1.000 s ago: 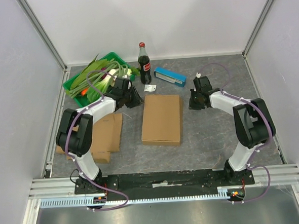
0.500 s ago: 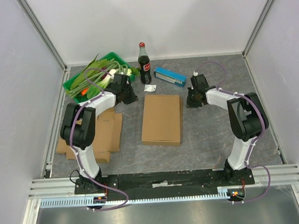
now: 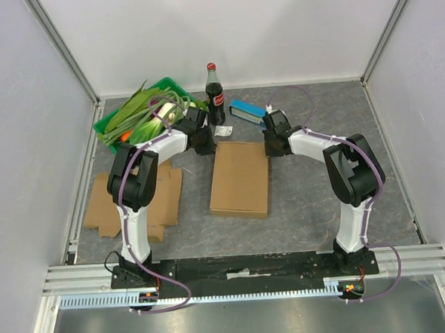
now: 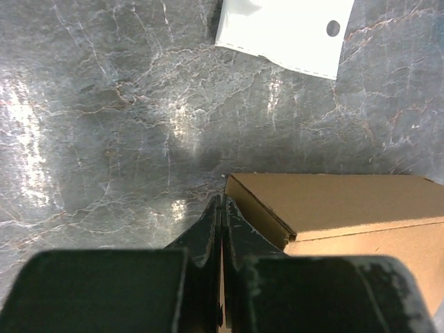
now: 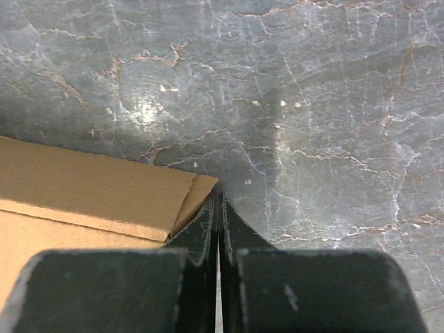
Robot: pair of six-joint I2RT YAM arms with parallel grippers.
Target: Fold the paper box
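A flat brown paper box [image 3: 240, 177] lies in the middle of the grey table. My left gripper [image 3: 205, 144] is shut and empty, its tips right at the box's far left corner [image 4: 239, 182]. My right gripper [image 3: 270, 145] is shut and empty, its tips right at the box's far right corner [image 5: 198, 191]. In the left wrist view the shut fingertips [image 4: 221, 205] meet the box's corner edge. In the right wrist view the shut fingertips [image 5: 218, 201] sit beside a small folded tab of the box.
More flat cardboard blanks [image 3: 145, 201] lie at the left. A green tray of leeks [image 3: 140, 115], a cola bottle [image 3: 214, 94], a blue packet [image 3: 249, 113] and a white tag [image 4: 284, 31] stand behind the box.
Both grippers have moved inward toward the box: the left one to the right, the right one to the left. Each now sits at a far corner of the box.
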